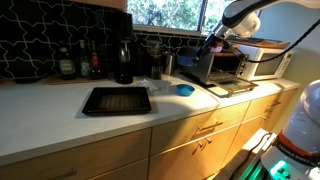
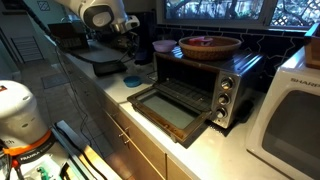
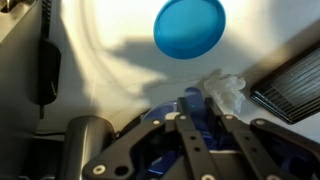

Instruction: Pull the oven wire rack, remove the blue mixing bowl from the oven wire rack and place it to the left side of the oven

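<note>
In the wrist view my gripper (image 3: 198,101) is shut on the rim of the blue mixing bowl (image 3: 156,152), one finger inside the wall and one outside. It holds the bowl above the white counter. In both exterior views the gripper (image 1: 210,47) (image 2: 127,48) hangs over the counter beside the oven (image 1: 226,66) (image 2: 200,85); the bowl can be made out in the first. The oven's glass door is folded down. The wire rack (image 2: 186,91) shows in the oven's mouth.
A flat light-blue dish (image 3: 190,27) (image 1: 185,90) lies on the counter under the gripper. A white crumpled wrapper (image 3: 228,90) lies near it. A black baking tray (image 1: 116,100) sits further along. A metal cup (image 3: 85,145), bottles (image 1: 122,60) and a microwave (image 1: 266,62) also stand here.
</note>
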Controlling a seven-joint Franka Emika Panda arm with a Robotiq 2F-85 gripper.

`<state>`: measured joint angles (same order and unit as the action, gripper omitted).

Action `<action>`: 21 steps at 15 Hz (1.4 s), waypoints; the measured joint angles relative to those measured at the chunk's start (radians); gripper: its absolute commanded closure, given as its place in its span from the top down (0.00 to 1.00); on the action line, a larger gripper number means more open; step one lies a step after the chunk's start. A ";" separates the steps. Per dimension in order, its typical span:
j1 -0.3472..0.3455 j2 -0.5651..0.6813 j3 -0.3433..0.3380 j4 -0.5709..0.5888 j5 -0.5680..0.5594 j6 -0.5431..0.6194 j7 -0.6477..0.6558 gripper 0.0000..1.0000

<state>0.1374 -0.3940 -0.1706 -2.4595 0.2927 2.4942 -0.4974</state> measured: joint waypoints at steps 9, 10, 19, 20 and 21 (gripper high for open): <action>-0.088 0.122 0.077 0.033 -0.135 0.090 0.269 0.05; -0.093 0.132 0.082 0.039 -0.143 0.090 0.285 0.05; -0.106 0.151 0.116 0.051 -0.163 0.045 0.370 0.21; -0.106 0.151 0.116 0.051 -0.163 0.045 0.370 0.21; -0.106 0.151 0.116 0.051 -0.163 0.045 0.370 0.21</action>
<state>0.0311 -0.2427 -0.0542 -2.4088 0.1300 2.5394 -0.1275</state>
